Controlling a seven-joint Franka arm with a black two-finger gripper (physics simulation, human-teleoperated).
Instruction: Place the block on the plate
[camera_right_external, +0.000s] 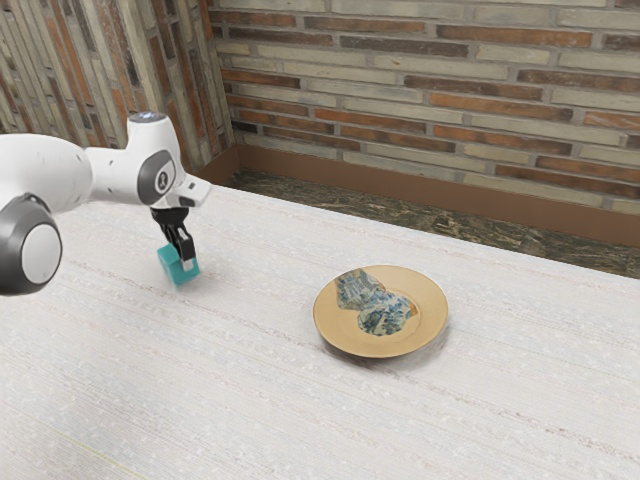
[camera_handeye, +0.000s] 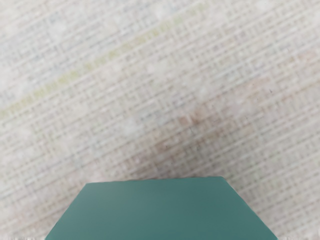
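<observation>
The gripper (camera_right_external: 182, 254) is closed around the teal block (camera_right_external: 179, 271), which hangs tilted just over the counter (camera_right_external: 230, 390); the plate (camera_right_external: 429, 302) lies well apart, toward the exterior view's right and nearer its camera, so the carry should go sideways that way

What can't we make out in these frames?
- Block's far side: exterior view, self-hidden.
- Block's remainder: wrist view, cut by lower edge.
- Arm's base: exterior view, cut by left edge.
- Plate's underside: exterior view, hidden by its top.
</observation>
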